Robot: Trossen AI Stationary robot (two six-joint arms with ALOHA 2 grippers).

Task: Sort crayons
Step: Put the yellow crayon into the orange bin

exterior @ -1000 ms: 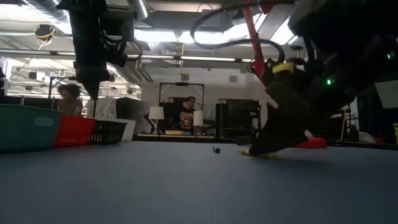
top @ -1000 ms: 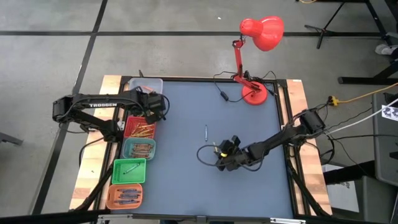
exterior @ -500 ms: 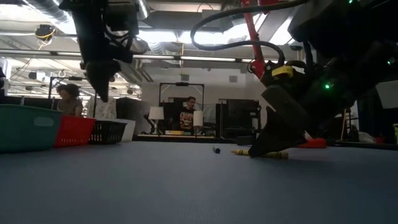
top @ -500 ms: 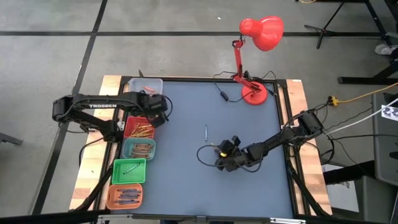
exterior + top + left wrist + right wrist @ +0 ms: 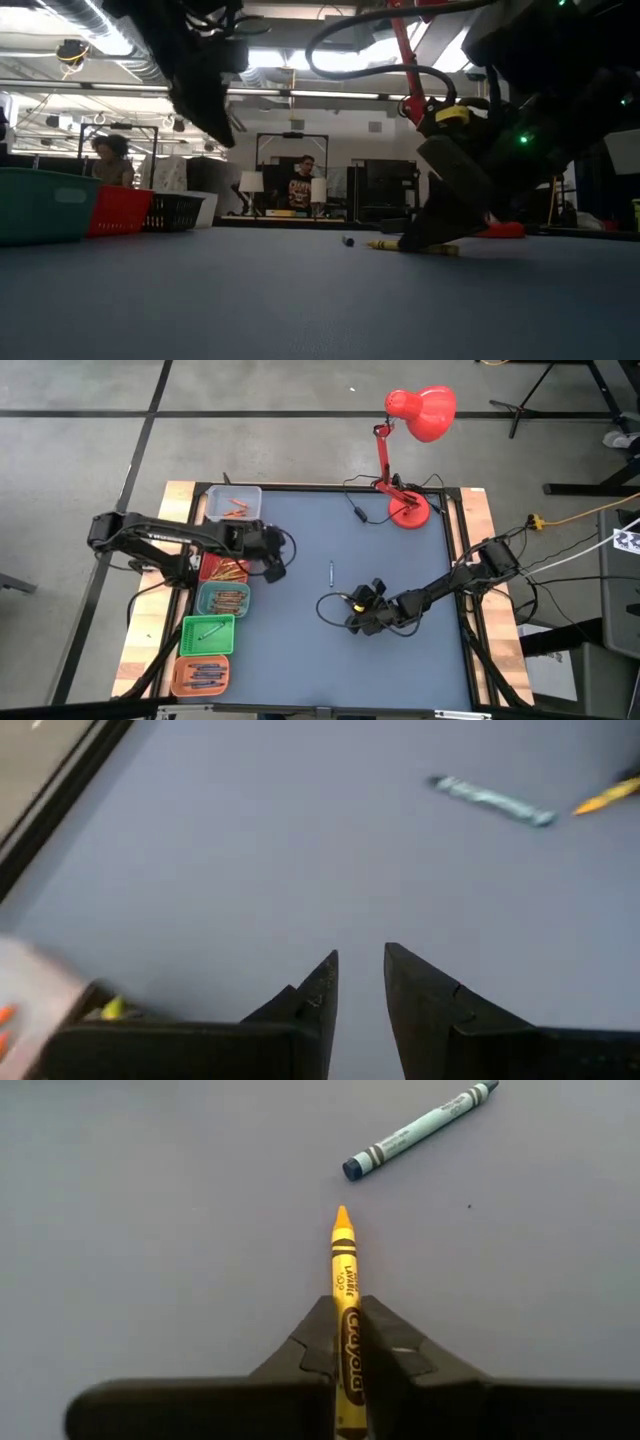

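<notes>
Pinching a yellow crayon (image 5: 346, 1295) against the mat, the right gripper (image 5: 345, 1338) sits low near the table's (image 5: 400, 660) middle. A blue crayon (image 5: 420, 1130) lies just beyond it on bare surface. The left gripper (image 5: 360, 995), fingers slightly parted and empty, hovers beside the bins (image 5: 207, 635) lining the left edge.

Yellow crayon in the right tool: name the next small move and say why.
Probably lift it straight up off the mat. The right wrist view shows the right tool closed on the thin yellow paper-wrapped crayon, which the low view shows lying on the grey-blue table mat. The pale blue-green crayon lies apart ahead, so a lift should not disturb it. The left tool hangs clear near the bins.
</notes>
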